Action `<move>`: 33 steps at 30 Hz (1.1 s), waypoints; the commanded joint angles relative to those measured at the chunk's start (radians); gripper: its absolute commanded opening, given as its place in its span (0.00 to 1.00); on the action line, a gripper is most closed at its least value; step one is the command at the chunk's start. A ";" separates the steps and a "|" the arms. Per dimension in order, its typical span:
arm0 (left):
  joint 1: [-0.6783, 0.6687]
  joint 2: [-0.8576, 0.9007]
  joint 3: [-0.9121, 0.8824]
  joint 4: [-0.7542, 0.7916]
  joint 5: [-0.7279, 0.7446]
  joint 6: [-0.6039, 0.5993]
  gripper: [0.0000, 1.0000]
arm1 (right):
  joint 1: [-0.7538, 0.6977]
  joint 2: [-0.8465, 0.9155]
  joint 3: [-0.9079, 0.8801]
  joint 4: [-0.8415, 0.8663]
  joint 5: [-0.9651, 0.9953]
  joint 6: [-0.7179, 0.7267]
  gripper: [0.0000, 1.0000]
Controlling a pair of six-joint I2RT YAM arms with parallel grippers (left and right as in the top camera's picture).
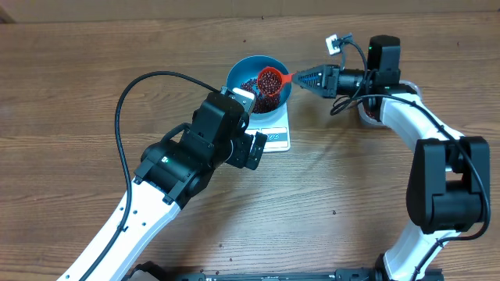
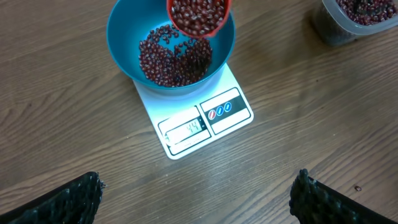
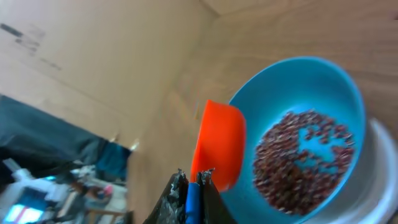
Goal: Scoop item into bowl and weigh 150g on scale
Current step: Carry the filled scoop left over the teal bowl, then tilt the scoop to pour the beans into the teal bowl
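Observation:
The sky-blue bowl (image 1: pixel 237 72) (image 2: pixel 121 43) (image 3: pixel 323 74) sits on the white scale (image 1: pixel 279 139) (image 2: pixel 227 87), whose display (image 2: pixel 189 129) is lit. Dark red beans (image 2: pixel 171 59) (image 3: pixel 301 158) cover part of the bowl's bottom. An orange-red scoop (image 1: pixel 270 79) (image 2: pixel 199 15) (image 3: pixel 217 143) heaped with beans hangs over the bowl's far-right rim. My right gripper (image 1: pixel 301 79) (image 3: pixel 193 174) is shut on the scoop's handle. My left gripper (image 2: pixel 198 176) is wide open and holds nothing, hovering over bare wood in front of the scale.
A clear plastic container (image 2: pixel 360 15) with more beans stands to the right of the scale. The bulky left arm (image 1: pixel 187 156) hangs over the table's middle and covers the scale's left front. A black cable (image 1: pixel 125 109) loops to its left.

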 commanded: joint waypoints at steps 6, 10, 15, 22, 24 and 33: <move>0.002 0.005 0.002 0.004 0.008 0.003 0.99 | 0.026 -0.002 0.002 0.007 0.100 -0.346 0.04; 0.002 0.005 0.002 0.004 0.008 0.003 1.00 | 0.027 -0.002 0.002 0.007 0.100 -0.450 0.04; 0.002 0.005 0.002 0.004 0.008 0.003 1.00 | 0.031 -0.002 0.002 0.008 0.100 -0.645 0.04; 0.002 0.005 0.002 0.004 0.008 0.003 1.00 | 0.031 -0.002 0.002 0.008 0.100 -0.913 0.04; 0.002 0.005 0.002 0.004 0.008 0.003 0.99 | 0.031 -0.002 0.002 0.008 0.100 -0.969 0.04; 0.002 0.005 0.002 0.004 0.008 0.003 0.99 | 0.031 -0.002 0.002 0.092 0.088 -1.092 0.04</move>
